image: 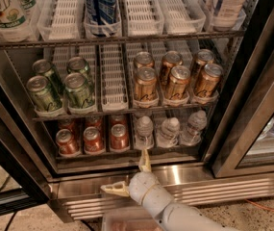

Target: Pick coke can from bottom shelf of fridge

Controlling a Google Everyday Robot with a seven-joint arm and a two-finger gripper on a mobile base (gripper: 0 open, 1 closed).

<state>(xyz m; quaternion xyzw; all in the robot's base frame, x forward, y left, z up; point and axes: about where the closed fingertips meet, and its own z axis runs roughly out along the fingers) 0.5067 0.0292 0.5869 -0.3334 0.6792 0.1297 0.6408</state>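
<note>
The fridge point(252, 105) stands open. Its bottom shelf point(127, 154) holds several red coke cans point(119, 137) in three lanes at the left, and clear water bottles point(168, 131) at the right. My gripper point(129, 174) is open, just in front of and below the bottom shelf, over the steel base. One cream finger point(145, 160) points up toward the shelf edge below the leftmost water bottle; the other finger point(113, 189) points left. It holds nothing.
Green cans point(62, 85) and gold-brown cans point(175, 78) fill the rack above. The top rack holds a blue bottle point(100, 6) and white lane trays. The ribbed steel base point(223, 191) lies below. The glass door point(271, 129) stands at the right. A clear bin point(127, 220) sits at the bottom.
</note>
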